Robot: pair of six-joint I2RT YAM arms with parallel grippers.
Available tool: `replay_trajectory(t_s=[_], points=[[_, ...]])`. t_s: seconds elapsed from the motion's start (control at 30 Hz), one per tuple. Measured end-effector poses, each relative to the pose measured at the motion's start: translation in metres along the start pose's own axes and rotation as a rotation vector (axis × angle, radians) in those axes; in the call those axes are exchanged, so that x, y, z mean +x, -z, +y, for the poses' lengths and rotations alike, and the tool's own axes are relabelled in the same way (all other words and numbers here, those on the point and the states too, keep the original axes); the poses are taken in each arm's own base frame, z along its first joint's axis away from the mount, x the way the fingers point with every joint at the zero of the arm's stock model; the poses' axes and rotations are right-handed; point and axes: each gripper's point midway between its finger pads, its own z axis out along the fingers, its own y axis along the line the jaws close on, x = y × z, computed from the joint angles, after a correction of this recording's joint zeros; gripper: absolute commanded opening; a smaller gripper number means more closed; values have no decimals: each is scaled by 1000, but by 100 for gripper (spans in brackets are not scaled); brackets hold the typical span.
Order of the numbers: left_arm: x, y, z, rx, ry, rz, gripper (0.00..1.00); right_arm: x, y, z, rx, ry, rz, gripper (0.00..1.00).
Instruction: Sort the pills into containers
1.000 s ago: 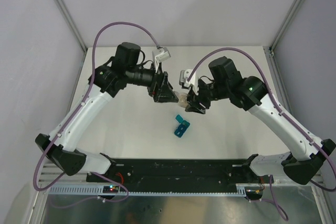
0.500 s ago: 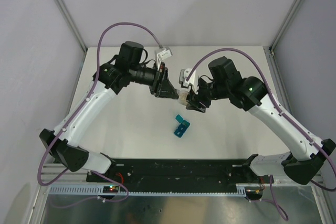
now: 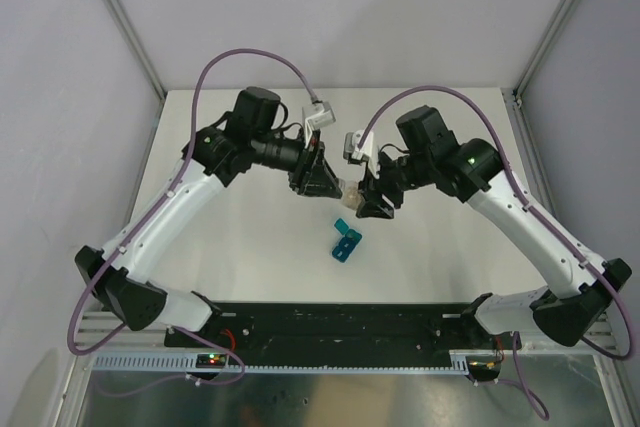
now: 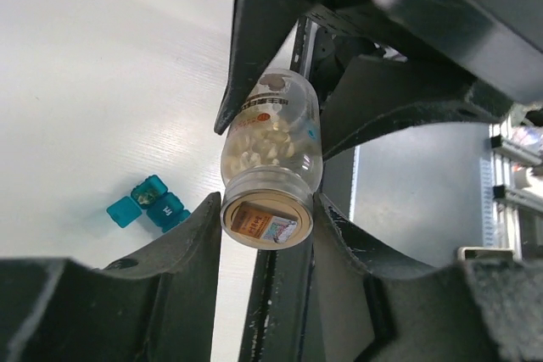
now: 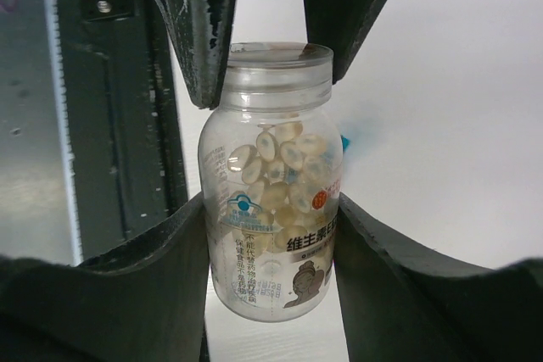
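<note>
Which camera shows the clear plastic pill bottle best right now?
The right wrist view: the clear plastic pill bottle fills the frame side-on, with the pills visible inside. The left wrist view shows it cap-end first, foreshortened. The top external view shows only a pale sliver.

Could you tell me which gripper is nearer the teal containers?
Right. The right gripper is just beyond the containers, slightly right; the left gripper is farther back and left. Both grip the bottle.

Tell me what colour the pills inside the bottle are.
Pale cream, almost white. The pills show best in the right wrist view, through the clear bottle.
</note>
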Motion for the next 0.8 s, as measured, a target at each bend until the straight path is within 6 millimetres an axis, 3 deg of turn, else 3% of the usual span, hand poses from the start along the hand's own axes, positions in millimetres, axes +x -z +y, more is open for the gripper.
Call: replay_trajectory(t_s=[0.3, 0.43, 0.53, 0.77, 0.8], points=[[21, -3, -25, 32, -256, 17, 1, 8, -2, 33, -299, -149, -44, 0], [28, -2, -41, 48, -386, 18, 10, 8, 0, 52, -441, -210, -53, 0], [32, -1, -48, 49, -445, 22, 26, 7, 0, 61, -529, -249, -54, 0], [37, -3, -49, 42, -459, 40, 90, 10, -4, 62, -555, -251, -54, 0], [38, -4, -51, 47, -458, 44, 95, 9, -6, 59, -545, -240, -58, 0]])
